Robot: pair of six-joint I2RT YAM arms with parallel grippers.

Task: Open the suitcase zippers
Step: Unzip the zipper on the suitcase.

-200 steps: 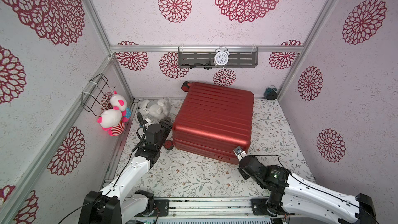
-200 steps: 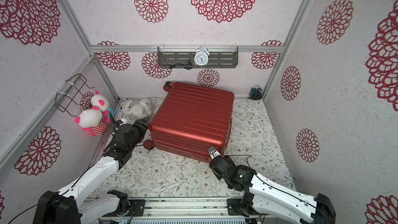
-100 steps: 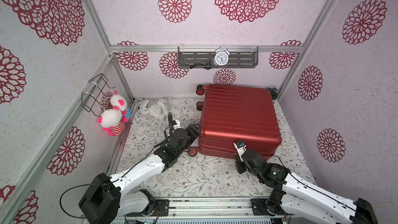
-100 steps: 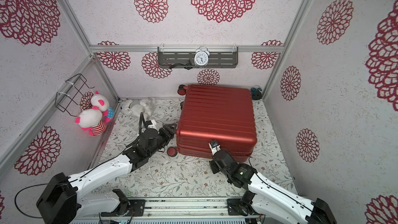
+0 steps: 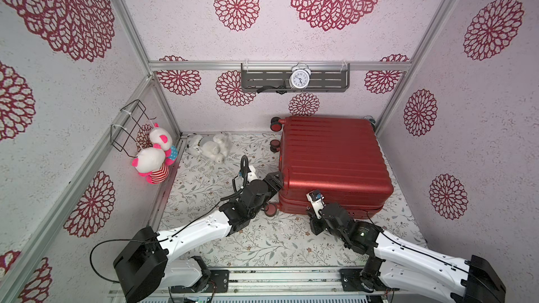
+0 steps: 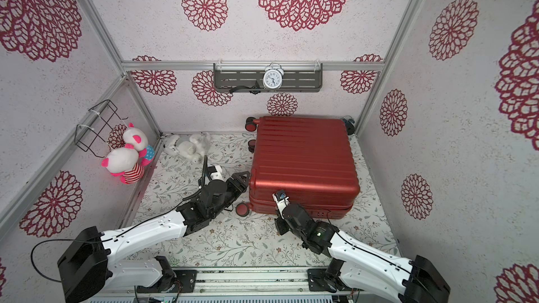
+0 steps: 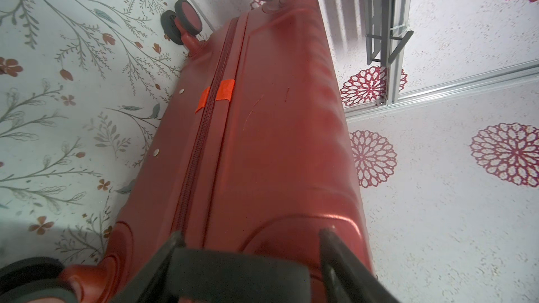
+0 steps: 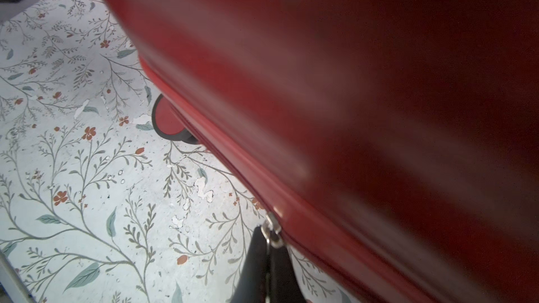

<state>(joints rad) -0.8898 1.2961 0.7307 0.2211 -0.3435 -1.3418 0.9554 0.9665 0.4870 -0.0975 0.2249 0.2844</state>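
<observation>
Red suitcase (image 5: 329, 155) lies flat on the floral mat (image 5: 262, 240), closed, w/ both arms reaching its near end. L gripper (image 5: 276, 181) is at the near corner on its own side: jaws spread, and in the left wrist view the two dark fingers (image 7: 329, 246) stand well apart w/ tips against the case's end face (image 7: 277, 141). The case's upper near-corner wheel is caught btwn them. Straight out ahead of those tips the zipper track (image 7: 201, 129) runs along the seam btwn the shell halves, crossed further out by two orange tabs (image 7: 223, 90), w/ two wheels at the far end beyond that. R gripper (image 8: 267, 246) sits low against the case's front edge, fingers (image 8: 256, 257) pressed together and pinching a small metallic zipper pull (image 8: 271, 228) right at their tips. The pull hangs off the seam line, touching the shell (image 8: 379, 83), which fills the view just past the hand and is blurred. One red-and-black wheel (image 5: 270, 209) rests on the mat btwn the two grippers, just under L's wrist and further along the seam from R's tips (image 8: 166, 120). Both top views (image 6: 303, 153) show the case's far side close to the back wall, away from both hands.
</observation>
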